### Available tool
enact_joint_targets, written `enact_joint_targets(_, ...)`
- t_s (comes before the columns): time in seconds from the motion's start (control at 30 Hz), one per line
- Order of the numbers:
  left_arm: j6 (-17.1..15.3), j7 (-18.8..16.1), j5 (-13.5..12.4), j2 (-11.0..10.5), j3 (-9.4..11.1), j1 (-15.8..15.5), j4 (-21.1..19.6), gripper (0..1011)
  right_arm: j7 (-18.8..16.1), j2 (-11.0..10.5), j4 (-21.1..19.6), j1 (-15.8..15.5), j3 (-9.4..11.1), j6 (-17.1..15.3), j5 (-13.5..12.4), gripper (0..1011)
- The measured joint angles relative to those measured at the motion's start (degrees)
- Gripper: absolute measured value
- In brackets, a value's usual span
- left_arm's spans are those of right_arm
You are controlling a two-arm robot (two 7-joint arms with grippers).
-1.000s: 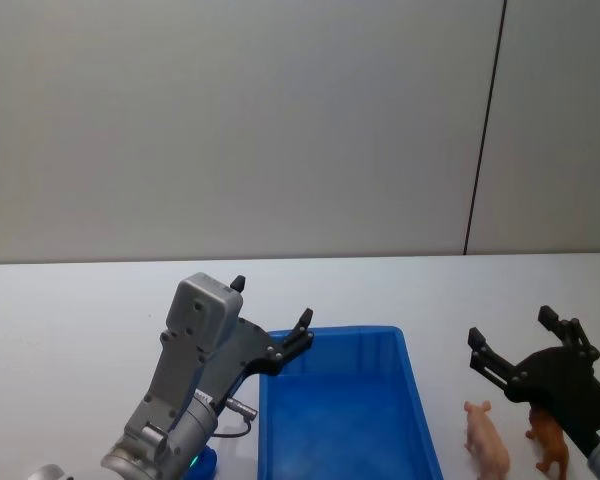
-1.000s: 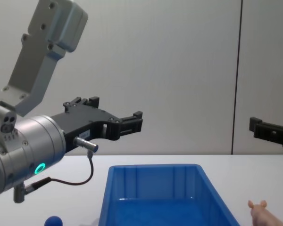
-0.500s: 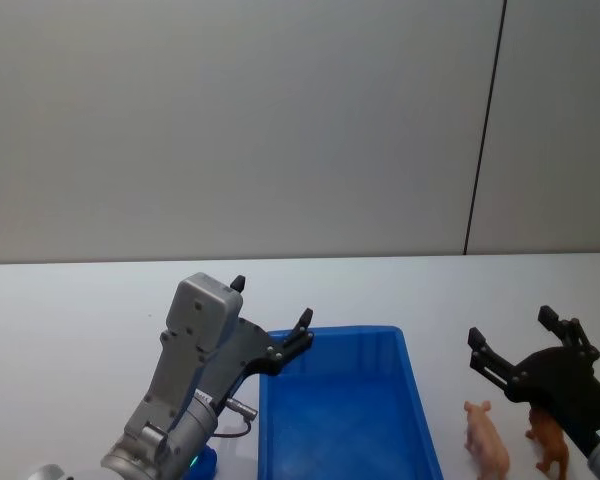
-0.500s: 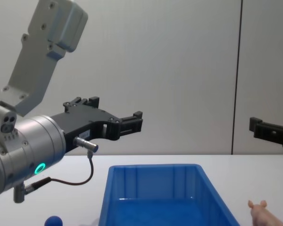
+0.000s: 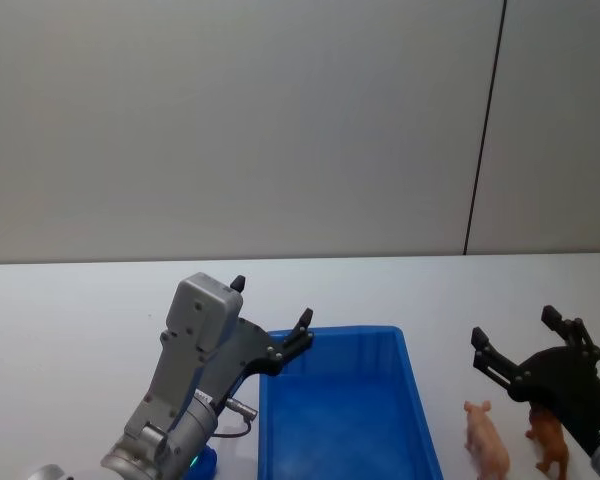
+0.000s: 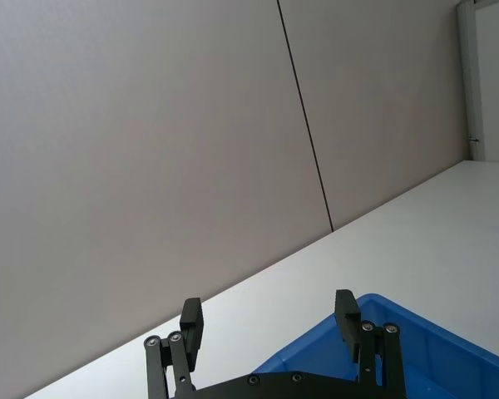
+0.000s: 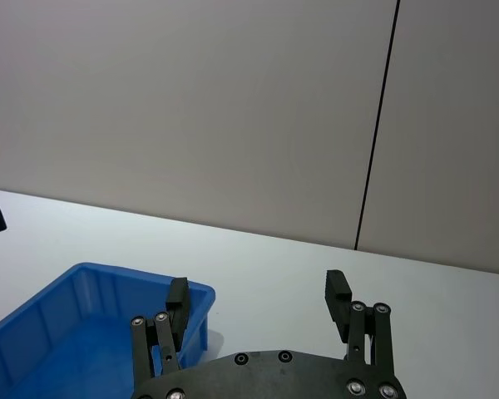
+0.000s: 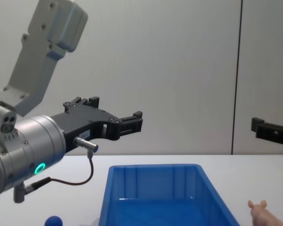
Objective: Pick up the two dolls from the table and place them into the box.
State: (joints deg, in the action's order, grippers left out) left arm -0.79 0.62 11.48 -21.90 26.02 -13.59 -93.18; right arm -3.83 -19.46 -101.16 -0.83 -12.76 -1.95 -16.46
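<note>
Head view, nearest first: the blue soft toy (image 5: 207, 463) lies on the white table (image 5: 70, 320) at the bottom edge, just beside the left front part of the box (image 5: 332, 333), and the left arm (image 5: 193, 362) covers most of it. On the other side of the box, apart from its right wall, stand a pink pig figure (image 5: 486, 441) and, just beside it on its right, the brown animal figure (image 5: 551, 441), whose upper part is hidden behind the black body of the right gripper (image 5: 514, 326). That gripper hangs above the brown figure with its fingers spread wide, and it holds nothing.

The box sits between the two arms with its long side running away from the robot, and its blue floor shows. The left gripper (image 5: 272, 302) is held in the air over the box's far left corner. Its fingers are also spread apart and empty, and in the chest view it is well above the rim.

Beyond the box the table runs back to a plain grey wall (image 5: 280, 120) with one dark vertical seam (image 5: 485, 130).
</note>
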Motion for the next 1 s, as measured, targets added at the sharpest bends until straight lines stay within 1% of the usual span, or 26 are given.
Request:
enact_joint_targets(0.33,0.00,0.00,0.00,0.00,0.00,0.00,0.00,1001,1.18,-0.58,0.45,-0.30,0.89,-1.10,-0.76,1001)
enact_joint_targets(0.63,0.00,0.00,0.00,0.00,0.00,0.00,0.00,1001,3.64,-1.14,0.55,-1.32,1.66,-4.27,-1.49,1001)
enact_joint_targets(1.0,0.00,0.00,0.00,0.00,0.00,0.00,0.00,1001,6.04,-1.18,1.58,-2.54,1.96,-6.95,-1.37,1001)
